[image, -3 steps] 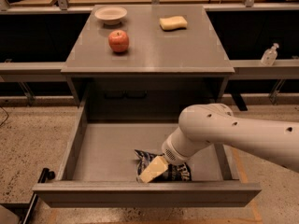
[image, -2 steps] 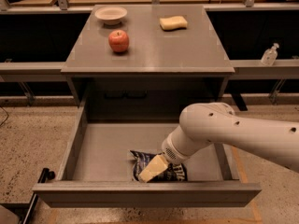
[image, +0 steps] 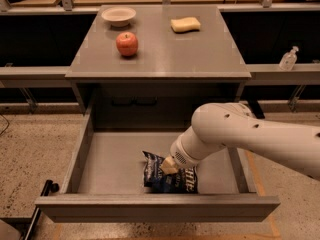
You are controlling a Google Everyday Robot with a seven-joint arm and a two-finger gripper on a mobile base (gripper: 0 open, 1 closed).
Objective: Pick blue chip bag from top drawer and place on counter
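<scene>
The blue chip bag point(image: 172, 180), dark navy foil with white lettering, lies near the front middle of the open top drawer point(image: 115, 159). Its left corner is tipped upward. My gripper point(image: 168, 166) reaches down from the white arm at the right and grips the bag's upper part. The wrist hides part of the bag. The grey counter point(image: 165, 49) lies above the drawer, farther back.
On the counter stand a red apple point(image: 127, 43), a white bowl point(image: 118, 16) and a yellow sponge point(image: 185, 24). A clear bottle point(image: 288, 59) stands on a ledge at the right. The drawer's front panel point(image: 155, 208) rises close before the bag. Speckled floor lies on both sides.
My gripper has moved slightly up and back from the drawer's front. The bag has shifted a little left, and its top edge has risen with the gripper.
</scene>
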